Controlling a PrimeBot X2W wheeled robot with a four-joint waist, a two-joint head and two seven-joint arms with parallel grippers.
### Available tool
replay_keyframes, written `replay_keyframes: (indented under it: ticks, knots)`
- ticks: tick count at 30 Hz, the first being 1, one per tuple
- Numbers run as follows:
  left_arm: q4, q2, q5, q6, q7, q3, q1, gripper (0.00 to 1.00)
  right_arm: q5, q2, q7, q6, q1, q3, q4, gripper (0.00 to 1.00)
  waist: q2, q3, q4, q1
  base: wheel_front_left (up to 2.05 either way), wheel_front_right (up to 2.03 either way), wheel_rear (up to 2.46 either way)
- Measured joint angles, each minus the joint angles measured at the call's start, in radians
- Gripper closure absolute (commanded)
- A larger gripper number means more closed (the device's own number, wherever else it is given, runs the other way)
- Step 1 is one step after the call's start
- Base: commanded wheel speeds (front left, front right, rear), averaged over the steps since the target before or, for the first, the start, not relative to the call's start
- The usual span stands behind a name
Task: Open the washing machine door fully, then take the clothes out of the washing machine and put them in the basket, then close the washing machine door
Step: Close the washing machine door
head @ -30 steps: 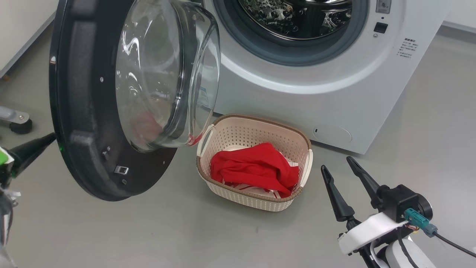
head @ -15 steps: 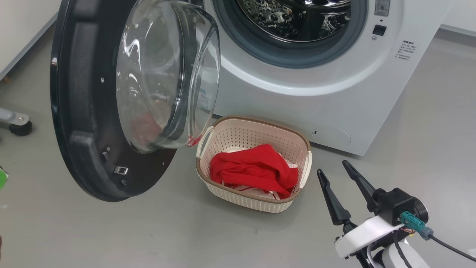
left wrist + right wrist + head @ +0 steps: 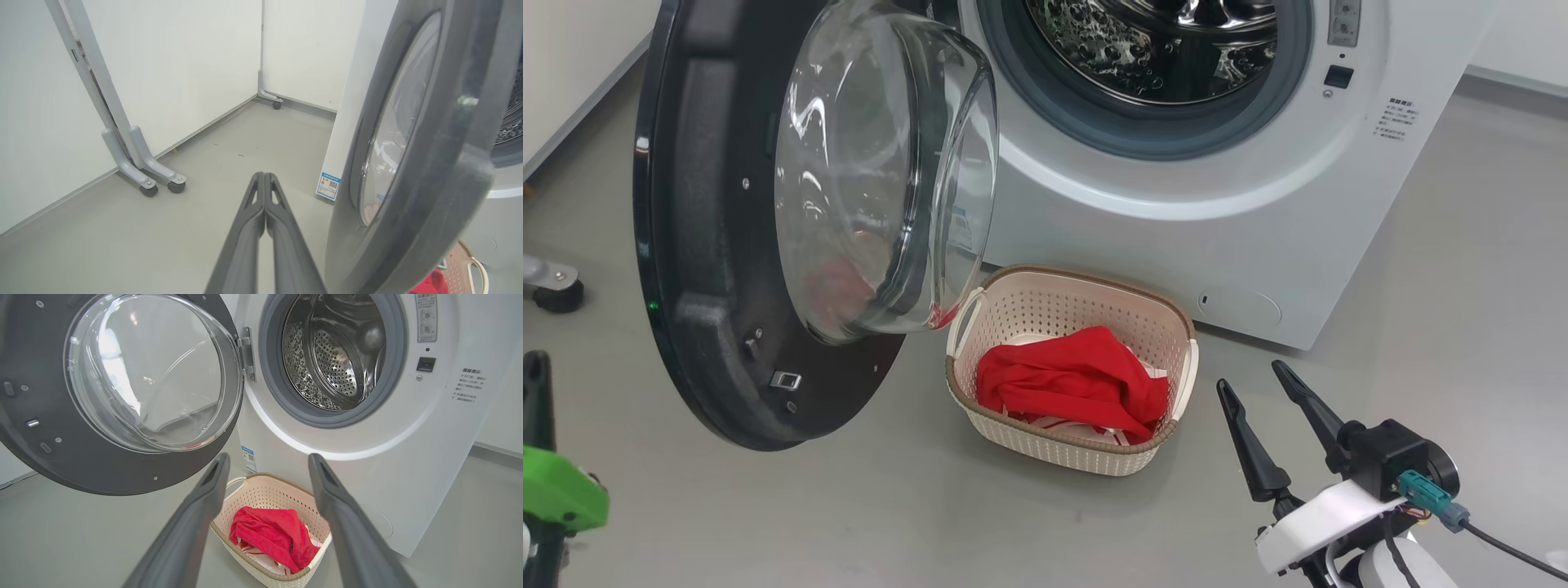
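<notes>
The door [image 3: 686, 245] is a stiff, fairly heavy disc on a hinge, so it should swing rather than lift. Its glossy black rim looks slippery, and the glass bowl [image 3: 874, 163] is the part to spare. A flat push on the rim's outer face, far from the hinge, seems a better bet than a pinch.

The door hangs swung out from the washing machine [image 3: 1176, 237]. The basket [image 3: 1078, 278] sits on the floor at about five o'clock from it, with the clothes [image 3: 1078, 376] inside.

In the left wrist view the door's outer face stands at about three o'clock of the left gripper [image 3: 264, 175]. The fingertips are clear of it, pressed together and holding nothing. In the head view the right gripper [image 3: 1250, 376] is spread wide and empty, with the door at ten o'clock from it and well apart.
</notes>
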Motion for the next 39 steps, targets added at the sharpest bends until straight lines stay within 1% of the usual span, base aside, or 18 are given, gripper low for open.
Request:
replay_keyframes:
  ticks: [3,9,10,11,12,18,27,39]
  knots:
    - [0.014,-0.015,0.011,0.0,-0.077,0.013,0.021,1.0,0.0,0.001,0.0,0.0,0.0,0.002,0.003,0.0,0.0,-0.006,-0.001,0.0,0.0,0.0,0.0]
    - [0.048,-0.041,0.036,0.0,-0.177,-0.016,0.078,1.0,0.0,0.009,0.0,0.0,0.001,0.011,0.004,0.0,0.0,-0.012,-0.004,0.0,0.0,0.0,0.0]
    - [0.058,-0.041,0.044,0.0,-0.185,-0.022,0.086,0.67,0.0,0.009,0.0,0.0,0.001,0.012,0.004,0.0,0.0,-0.013,-0.005,0.0,0.0,0.0,0.0]
    - [0.063,-0.04,0.062,0.0,-0.198,-0.03,0.093,0.22,0.0,0.009,0.0,0.0,0.002,0.012,0.005,0.0,0.0,-0.013,-0.006,0.0,0.0,0.0,0.0]
    - [0.068,-0.04,0.078,0.0,-0.216,-0.029,0.1,0.0,0.0,0.009,0.0,0.0,0.002,0.012,0.005,0.0,0.0,-0.013,-0.006,0.0,0.0,0.0,0.0]
    - [0.091,-0.043,0.08,0.0,-0.278,-0.014,0.104,0.0,0.0,0.009,0.0,0.0,0.003,0.012,0.005,0.0,0.0,-0.009,-0.01,0.0,0.0,0.0,0.0]
    - [0.128,-0.046,0.091,0.0,-0.342,-0.036,0.105,0.0,0.0,0.009,-0.001,0.0,0.003,0.01,0.005,0.0,0.0,0.002,-0.014,0.0,0.0,0.0,0.0]
    - [0.168,-0.047,0.098,0.0,-0.369,-0.051,0.104,0.0,0.0,0.009,-0.002,0.0,0.003,0.009,0.006,0.0,0.0,0.007,-0.013,0.0,0.0,0.0,0.0]
